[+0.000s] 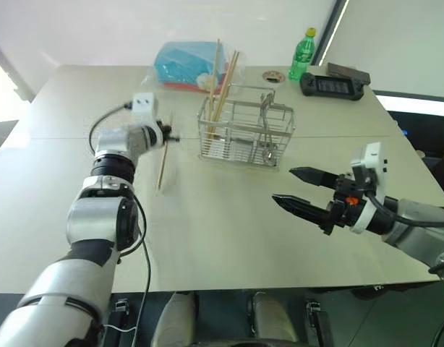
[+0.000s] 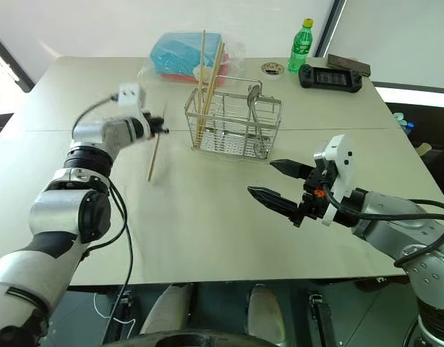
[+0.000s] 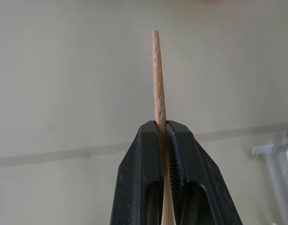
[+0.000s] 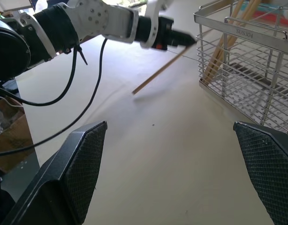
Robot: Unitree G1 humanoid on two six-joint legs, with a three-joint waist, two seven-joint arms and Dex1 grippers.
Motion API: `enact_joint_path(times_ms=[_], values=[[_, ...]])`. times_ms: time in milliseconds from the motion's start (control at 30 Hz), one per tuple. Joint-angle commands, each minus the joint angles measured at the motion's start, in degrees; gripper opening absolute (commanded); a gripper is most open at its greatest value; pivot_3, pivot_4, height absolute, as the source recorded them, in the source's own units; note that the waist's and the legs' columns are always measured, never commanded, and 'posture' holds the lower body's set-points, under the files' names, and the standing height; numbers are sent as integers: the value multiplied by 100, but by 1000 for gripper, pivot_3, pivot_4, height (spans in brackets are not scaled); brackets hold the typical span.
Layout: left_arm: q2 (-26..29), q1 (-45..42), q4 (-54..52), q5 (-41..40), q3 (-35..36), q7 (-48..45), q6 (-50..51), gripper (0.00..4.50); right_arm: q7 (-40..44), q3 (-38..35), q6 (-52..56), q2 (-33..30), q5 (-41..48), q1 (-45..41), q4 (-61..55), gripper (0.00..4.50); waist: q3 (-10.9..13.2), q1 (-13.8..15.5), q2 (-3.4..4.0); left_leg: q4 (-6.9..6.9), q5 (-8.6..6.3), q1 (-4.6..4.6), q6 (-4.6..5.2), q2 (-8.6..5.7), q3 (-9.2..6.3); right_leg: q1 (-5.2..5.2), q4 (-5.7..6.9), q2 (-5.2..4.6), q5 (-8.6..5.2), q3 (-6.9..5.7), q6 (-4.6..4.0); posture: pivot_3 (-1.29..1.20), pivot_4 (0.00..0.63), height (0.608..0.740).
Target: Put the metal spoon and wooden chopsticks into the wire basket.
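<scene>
My left gripper (image 1: pixel 171 137) is shut on one wooden chopstick (image 1: pixel 164 160), which hangs slanted above the table, left of the wire basket (image 1: pixel 245 137). The left wrist view shows the stick (image 3: pixel 158 79) pinched between the black fingers (image 3: pixel 139 168). More chopsticks (image 1: pixel 222 79) lean upright in the basket's left part. The metal spoon (image 2: pixel 254 92) stands in its right part, bowl up. To the right and nearer the table's front, my right gripper (image 1: pixel 283 184) is open and holds nothing. The right wrist view shows the left gripper (image 4: pixel 191 40), the held chopstick (image 4: pixel 158 72) and the basket (image 4: pixel 256 61).
Behind the basket lies a blue plastic-wrapped packet (image 1: pixel 186 63). At the back right stand a green bottle (image 1: pixel 302 54), a small round lid (image 1: pixel 272 75) and a black handheld console (image 1: pixel 334 84). The table's front edge (image 1: pixel 280 288) runs close below my arms.
</scene>
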Motion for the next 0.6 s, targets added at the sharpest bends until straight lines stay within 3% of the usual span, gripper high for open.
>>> enact_joint_path(times_ms=[33, 333, 600], values=[[87, -527, -792, -574, 543, -224, -907, 21, 47, -220, -127, -100, 8, -38, -46, 4500, 0, 8, 0, -1, 0, -1, 0, 0, 0, 0, -1, 0, 0, 0, 0, 0, 150, 731], [-418, -1368, -1486, -1282, 568, -976, -1201, 21, -266, -307, -267, -16, -208, -216, 223, 4500, 1, 15, -1, 6, 0, 4, 0, -2, 2, 17, -9, -1, 0, -2, 0, 0, 150, 731], [-912, -1312, -1258, -1091, 178, -1319, -1751, 21, -475, -411, -300, 26, -151, -179, 117, 4500, 2, -34, -1, 3, 0, 5, 1, -1, 3, 11, -7, -1, 0, -1, 1, 0, 150, 731]])
